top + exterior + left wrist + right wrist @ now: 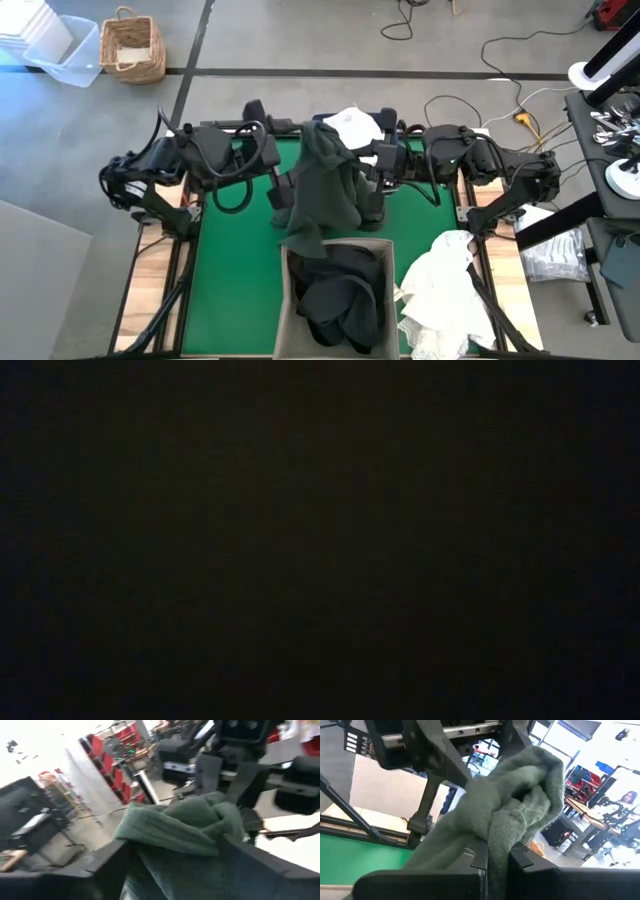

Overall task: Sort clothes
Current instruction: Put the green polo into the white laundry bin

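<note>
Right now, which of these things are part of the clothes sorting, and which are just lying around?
Part of the job:
dark green garment, gripped by the right gripper
left gripper, open beside it
dark clothes in the beige bin
white clothes
white garment

Lying about:
wicker basket
clear plastic tub
floor cables

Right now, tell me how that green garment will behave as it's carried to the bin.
Likely floppy: the green garment hangs in long folds from the right gripper, which is shut on a bunched part. Probably light, since one small pinch seems to bear it. It may drag or snag: its hem hangs near the beige bin.
</note>
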